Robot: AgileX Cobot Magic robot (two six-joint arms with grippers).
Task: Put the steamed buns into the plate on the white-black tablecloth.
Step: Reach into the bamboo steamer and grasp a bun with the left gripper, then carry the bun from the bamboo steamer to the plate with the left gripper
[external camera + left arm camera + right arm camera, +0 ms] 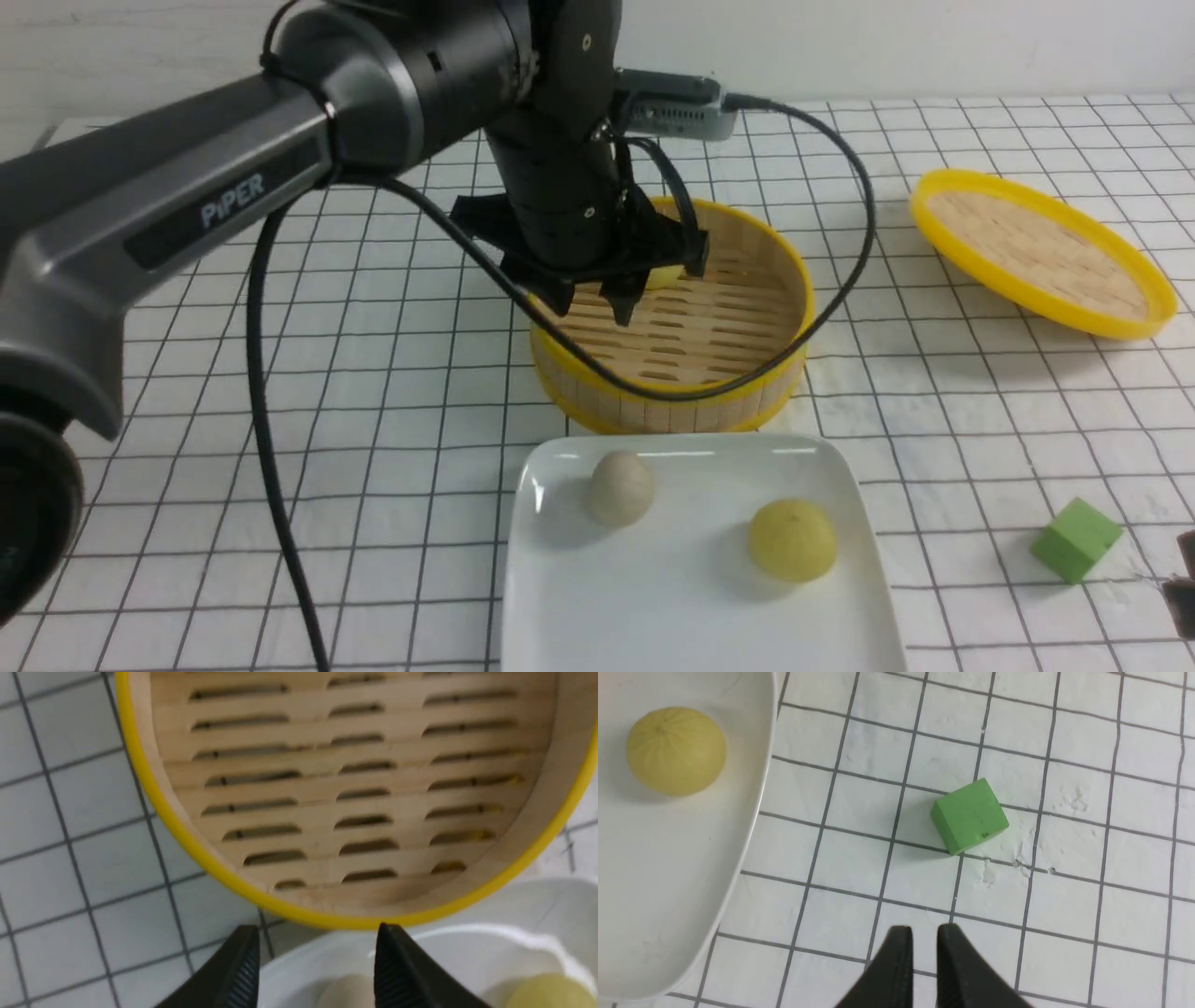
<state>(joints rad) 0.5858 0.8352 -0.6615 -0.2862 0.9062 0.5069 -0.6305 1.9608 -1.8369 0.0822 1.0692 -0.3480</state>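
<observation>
The left pincer (317, 947) hangs over the bamboo steamer (747, 243) with its jaws partly open and nothing between them. Just behind it, at the far side of the steamer floor, a sliver of pale yellow shows, which looks like the last bun (665, 276), mostly hidden by the pincer. Nearer the robot, the plate (691, 597) sits on the white-black tablecloth (420, 420) that covers the counter. It already holds the greyish bun (620, 487) and, to its right, a yellow bun (792, 539), the two well apart. The buns look light, soft and easily dented, and their domes could roll. The remaining one probably wants a gentle squeeze low across its widest part, not on the crown. Farther right lie the lid (1041, 252) and a green cube (1075, 539). Near the cube, the right pincer (927, 952) is nearly closed, only a thin slit showing, and it grips nothing.
</observation>
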